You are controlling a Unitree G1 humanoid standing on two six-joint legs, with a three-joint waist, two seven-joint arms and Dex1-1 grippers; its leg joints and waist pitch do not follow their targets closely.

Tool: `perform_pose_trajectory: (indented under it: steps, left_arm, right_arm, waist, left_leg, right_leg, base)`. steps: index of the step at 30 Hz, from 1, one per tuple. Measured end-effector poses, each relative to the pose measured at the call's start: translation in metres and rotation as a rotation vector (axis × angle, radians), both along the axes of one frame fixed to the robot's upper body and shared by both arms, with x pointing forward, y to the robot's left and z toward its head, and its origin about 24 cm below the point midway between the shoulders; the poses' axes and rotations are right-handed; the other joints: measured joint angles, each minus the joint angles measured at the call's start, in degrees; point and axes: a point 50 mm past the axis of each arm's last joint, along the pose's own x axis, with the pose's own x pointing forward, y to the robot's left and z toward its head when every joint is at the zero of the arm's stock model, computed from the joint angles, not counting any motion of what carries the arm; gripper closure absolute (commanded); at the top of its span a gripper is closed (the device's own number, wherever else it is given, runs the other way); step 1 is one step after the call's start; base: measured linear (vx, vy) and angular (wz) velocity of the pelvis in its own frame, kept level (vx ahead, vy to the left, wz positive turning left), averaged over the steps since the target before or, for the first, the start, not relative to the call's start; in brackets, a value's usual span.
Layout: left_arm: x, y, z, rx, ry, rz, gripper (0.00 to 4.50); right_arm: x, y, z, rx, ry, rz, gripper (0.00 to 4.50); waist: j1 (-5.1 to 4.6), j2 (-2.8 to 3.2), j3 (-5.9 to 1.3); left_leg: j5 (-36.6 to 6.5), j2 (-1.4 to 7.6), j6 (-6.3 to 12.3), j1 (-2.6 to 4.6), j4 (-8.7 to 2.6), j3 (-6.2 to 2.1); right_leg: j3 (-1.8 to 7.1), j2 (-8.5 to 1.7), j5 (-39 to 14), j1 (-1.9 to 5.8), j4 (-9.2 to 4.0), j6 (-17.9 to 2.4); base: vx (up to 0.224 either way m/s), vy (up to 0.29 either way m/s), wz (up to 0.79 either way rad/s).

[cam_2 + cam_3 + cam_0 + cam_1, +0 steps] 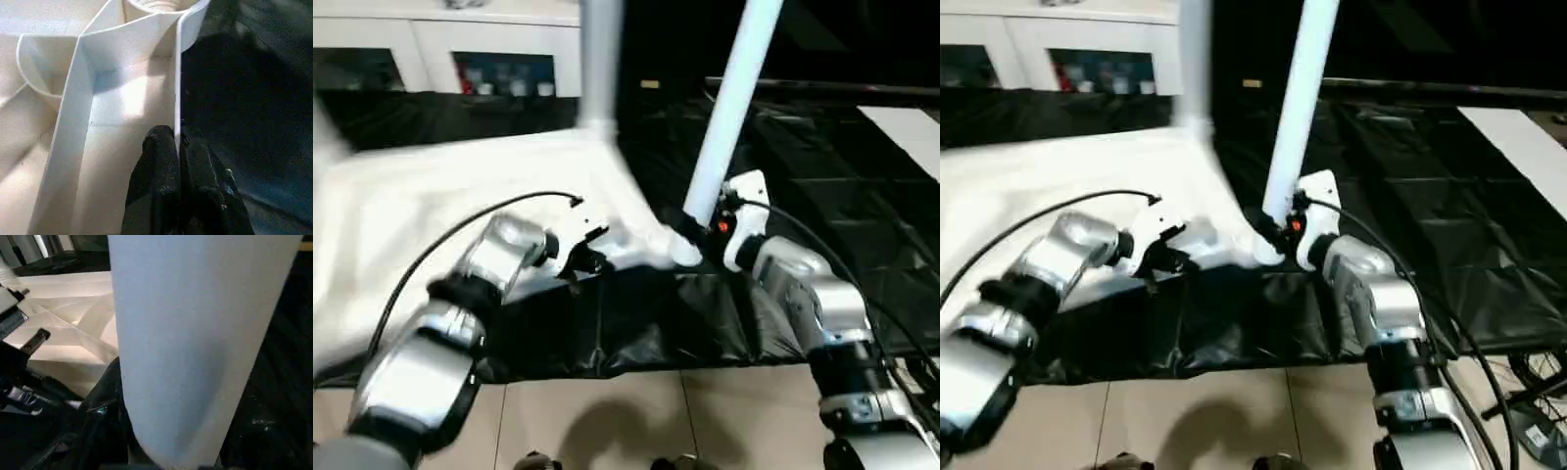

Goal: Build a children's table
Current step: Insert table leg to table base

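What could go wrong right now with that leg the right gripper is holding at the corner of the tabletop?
The leg held by the right gripper leans instead of standing straight, so it may jam or miss the corner socket. The left gripper pinches only the thin rim of the tabletop, which could slip as the leg is pushed.

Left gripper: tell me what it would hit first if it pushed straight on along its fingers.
The left gripper is shut on the table top's side wall. Pushing straight on would slide it along that wall toward the round corner socket holding a leg; depth there is unclear.
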Motion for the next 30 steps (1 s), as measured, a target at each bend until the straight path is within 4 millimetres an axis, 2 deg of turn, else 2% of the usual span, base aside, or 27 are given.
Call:
perform_pose_trajectory:
  steps: [6, 9, 12, 17, 22, 30]
  left_arm:
    - [-0.011, -0.003, -0.008, -0.044, -0.078, -0.097, 4.50]
    - [-0.012, -0.003, -0.009, -0.049, -0.100, -0.110, 4.50]
    - [-0.014, 0.000, -0.010, -0.058, -0.105, -0.109, 4.50]
    - [-0.015, 0.002, -0.009, -0.056, -0.104, -0.117, 4.50]
    - [-0.020, 0.007, -0.009, -0.066, -0.062, -0.178, 4.50]
    - [-0.023, 0.009, -0.009, -0.066, -0.068, -0.226, 4.50]
  right_arm:
    - [0.000, 0.004, -0.001, -0.008, 0.000, 0.007, 2.60]
    - [-0.001, 0.007, -0.002, -0.033, -0.012, 0.023, 2.60]
    - [-0.001, 0.008, 0.002, -0.034, -0.074, 0.033, 2.60]
    - [-0.002, 0.010, 0.003, -0.020, -0.081, 0.047, 2.60]
    - [0.005, 0.012, -0.008, -0.002, -0.033, 0.042, 2.60]
    - [0.011, 0.017, -0.014, -0.008, 0.004, 0.132, 2.60]
  waist:
    - [0.64, 0.72, -0.43]
    - [0.82, 0.74, -0.44]
    - [0.63, 0.90, -0.54]
    - [0.40, 0.92, -0.55]
    - [0.44, 0.93, -0.57]
    - [0.55, 0.92, -0.58]
  left_leg:
    - [0.00, -0.03, 0.00, 0.00, 0.01, 0.00]
    - [0.00, -0.03, 0.00, -0.01, 0.01, 0.00]
    - [0.00, -0.03, 0.00, -0.01, 0.00, 0.00]
    - [0.00, -0.03, 0.00, -0.02, -0.07, 0.00]
    - [0.00, -0.04, 0.00, -0.03, -0.05, -0.01]
    - [0.00, -0.04, 0.00, -0.03, -0.06, -0.02]
  right_leg:
    - [0.00, -0.04, -0.03, 0.07, -0.05, 0.05]
    - [0.00, -0.04, -0.03, 0.09, -0.05, 0.05]
    - [0.00, -0.04, -0.04, 0.09, -0.05, 0.07]
    - [-0.01, -0.04, -0.06, 0.05, -0.05, 0.10]
    - [-0.01, -0.05, -0.07, 0.07, -0.07, 0.11]
    - [-0.01, -0.05, -0.06, 0.10, -0.07, 0.10]
  base:
    - [0.000, 0.000, 0.00]
    - [0.000, 0.000, 0.00]
    - [0.000, 0.000, 0.00]
    - [0.000, 0.000, 0.00]
    - [0.000, 0.000, 0.00]
    - [0.000, 0.000, 0.00]
